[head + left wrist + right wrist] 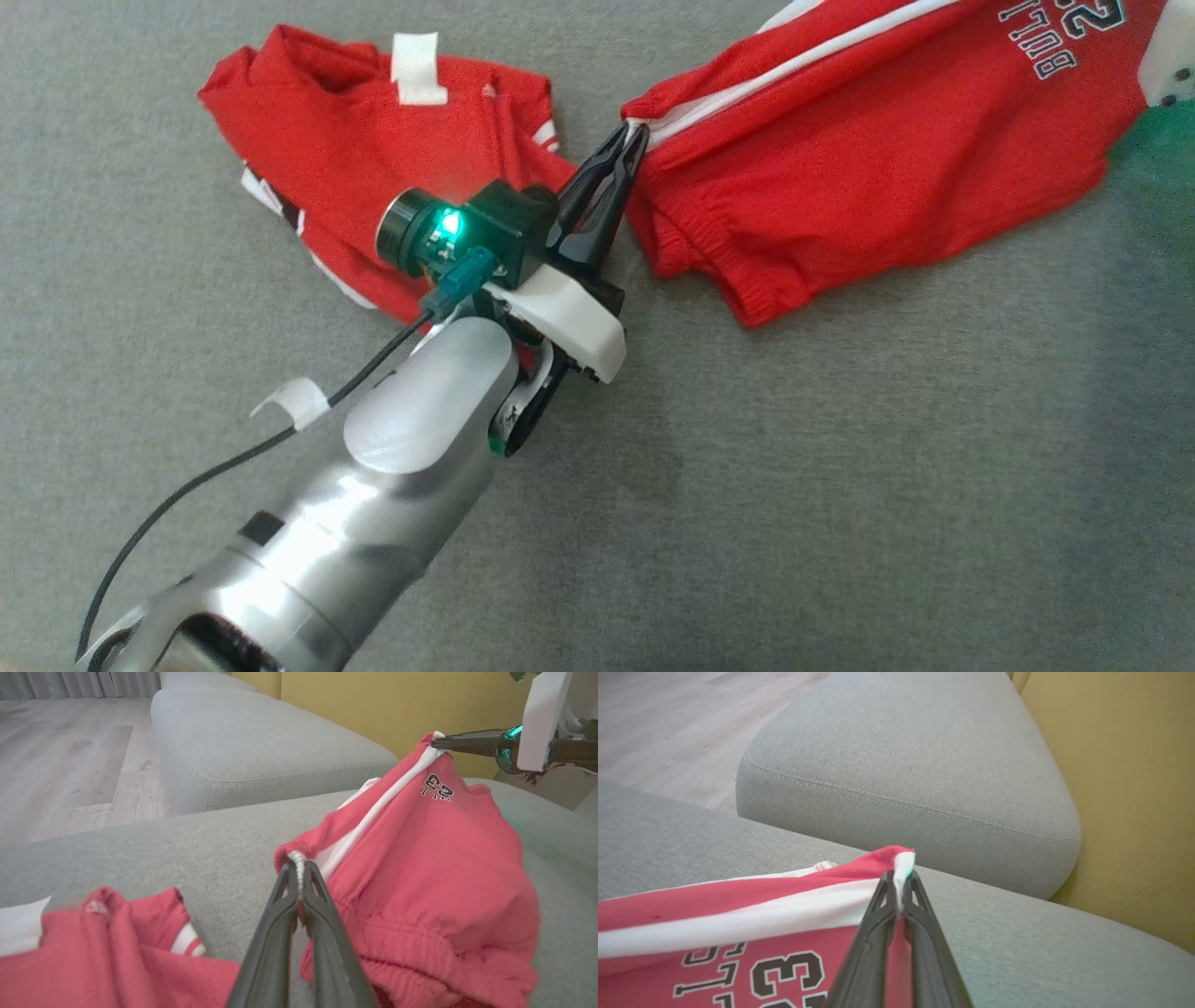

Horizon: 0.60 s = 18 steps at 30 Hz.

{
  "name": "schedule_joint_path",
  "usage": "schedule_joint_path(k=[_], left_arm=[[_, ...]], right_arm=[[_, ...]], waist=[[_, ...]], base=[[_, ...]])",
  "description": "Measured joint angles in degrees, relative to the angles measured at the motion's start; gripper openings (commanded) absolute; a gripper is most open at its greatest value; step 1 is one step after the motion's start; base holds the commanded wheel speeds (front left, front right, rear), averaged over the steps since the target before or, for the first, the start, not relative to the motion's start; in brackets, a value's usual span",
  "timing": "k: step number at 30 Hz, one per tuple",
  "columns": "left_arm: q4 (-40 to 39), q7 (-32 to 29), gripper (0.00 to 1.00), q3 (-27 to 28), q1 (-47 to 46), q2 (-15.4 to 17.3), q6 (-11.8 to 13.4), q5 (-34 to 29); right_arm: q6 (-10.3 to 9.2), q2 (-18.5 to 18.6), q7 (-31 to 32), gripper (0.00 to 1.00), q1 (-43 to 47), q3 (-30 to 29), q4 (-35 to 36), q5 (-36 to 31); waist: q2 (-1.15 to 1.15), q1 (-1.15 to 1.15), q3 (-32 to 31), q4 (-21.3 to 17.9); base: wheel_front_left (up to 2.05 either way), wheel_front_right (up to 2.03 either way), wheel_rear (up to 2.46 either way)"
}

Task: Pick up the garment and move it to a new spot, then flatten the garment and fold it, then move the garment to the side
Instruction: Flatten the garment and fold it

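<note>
The garment, red shorts (887,159) with a white side stripe and black lettering, lies stretched across the grey cushion at the upper right of the head view. My left gripper (633,135) is shut on the shorts' gathered waistband corner, which shows as a white edge pinched between its tips (299,868). My right gripper (900,879) is shut on the far corner of the shorts (738,924), at the end of the white stripe. It also enters the left wrist view from the right, as my right gripper (437,743) lifting that corner slightly off the cushion.
A second red piece with white trim (373,131) lies crumpled just left of my left gripper, also low in the left wrist view (117,952). Everything rests on a grey sofa cushion (840,467). Another cushion (901,765), a yellow wall (1134,788) and wooden floor (70,765) lie beyond.
</note>
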<state>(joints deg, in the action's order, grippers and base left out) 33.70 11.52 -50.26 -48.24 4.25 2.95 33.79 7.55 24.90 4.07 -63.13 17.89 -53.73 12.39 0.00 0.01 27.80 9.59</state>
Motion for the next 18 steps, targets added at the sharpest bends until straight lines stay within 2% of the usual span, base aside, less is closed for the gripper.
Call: schedule_joint_path(k=[2, 3, 4, 5, 7, 12, 18], left_arm=[[0.77, 0.16, 0.0, -0.33, -0.33, -0.23, -0.02, 0.0], [1.1, 0.23, 0.0, -0.53, -0.66, -0.37, -0.02, -0.01], [1.31, 0.46, 0.0, -0.69, -1.04, -0.54, -0.04, -0.05], [1.42, 0.67, 0.13, -0.76, -1.37, -0.74, -0.12, -0.09], [1.83, 0.77, 1.0, -0.75, -1.94, -1.01, 0.08, -0.37], [3.08, 1.74, 1.0, -0.32, -2.2, -1.05, 0.62, -0.56], [3.3, 2.75, 1.0, 2.25, -1.92, -0.68, 2.29, -0.55]], right_arm=[[0.0, -0.47, -0.33, 0.0, -0.81, 0.01, -2.29, -0.57], [0.0, -0.58, -1.1, 0.82, -1.18, -0.05, -3.11, -1.2], [0.0, -0.65, -1.7, 1.0, -1.73, -0.68, -4.24, -1.87], [0.0, -0.65, -2.14, 1.0, -2.43, -1.45, -5.47, -2.52], [-0.01, -0.62, -3.28, 1.0, -3.74, -2.96, -7.5, -3.63], [-0.01, -1.09, -6.66, 1.0, -5.02, -5.45, -9.99, -4.97], [-0.01, -1.97, -14.78, 1.0, -5.54, -11.59, -11.74, -4.94]], waist=[[0.0, 0.0, 0.71, 0.72], [0.0, 0.0, 1.01, 0.96], [0.0, 0.0, 1.29, 1.16], [0.0, 0.0, 1.52, 1.32], [0.0, 0.0, 1.73, 1.45], [0.0, -0.01, 1.05, 1.05], [0.0, -0.01, -2.06, -0.12]], base=[[0.0, 0.0, 0.0], [0.0, 0.0, 0.0], [0.0, 0.0, 0.0], [0.0, 0.0, 0.0], [0.0, 0.0, 0.0], [0.0, 0.0, 0.0], [0.0, 0.0, 0.0]])
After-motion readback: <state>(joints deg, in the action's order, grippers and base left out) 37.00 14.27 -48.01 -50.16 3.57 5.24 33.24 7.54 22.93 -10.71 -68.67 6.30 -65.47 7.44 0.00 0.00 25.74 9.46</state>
